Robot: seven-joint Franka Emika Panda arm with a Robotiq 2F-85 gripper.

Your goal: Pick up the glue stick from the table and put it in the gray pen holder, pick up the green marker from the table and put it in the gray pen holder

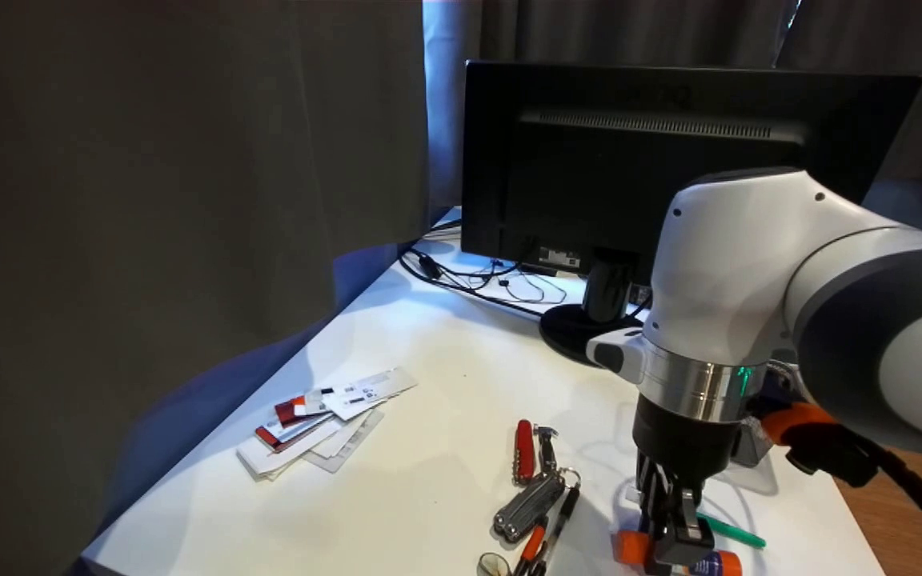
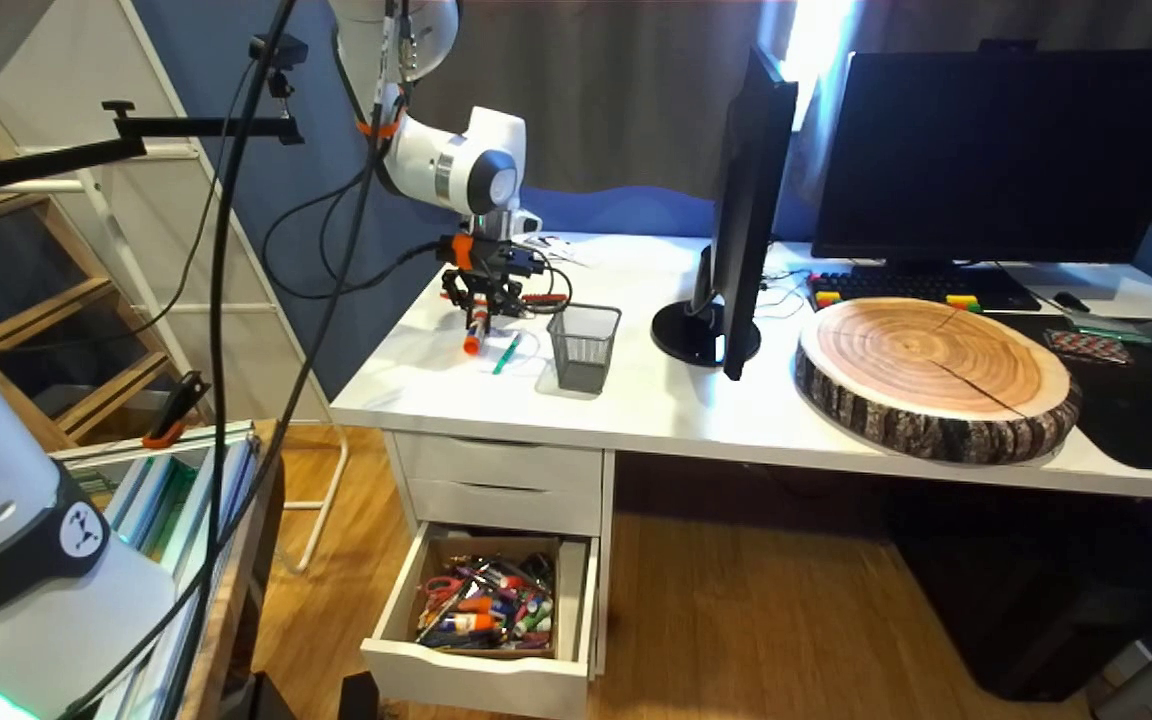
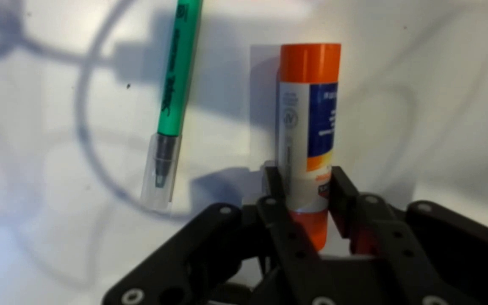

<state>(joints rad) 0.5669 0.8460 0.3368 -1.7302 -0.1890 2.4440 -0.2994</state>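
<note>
A: Where's your glue (image 3: 306, 127)?
B: In your jaws, pinched from both sides, nearer one end. Can't tell if it's clear of the bench (image 1: 397, 520).
A: Marker (image 3: 178, 72)?
B: Flat on the bench, just beside your glue, apart from it.
A: Holder (image 2: 584, 362)?
B: Upright on the bench. In an exterior view your marker lies between glue and holder.

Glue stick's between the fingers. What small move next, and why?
I'd probably lift straight up. In the wrist view, the gripper appears closed on the glue stick, with the green marker lying beside it, while the gray pen holder stands upright in an exterior view, so height should come before sideways travel.
</note>
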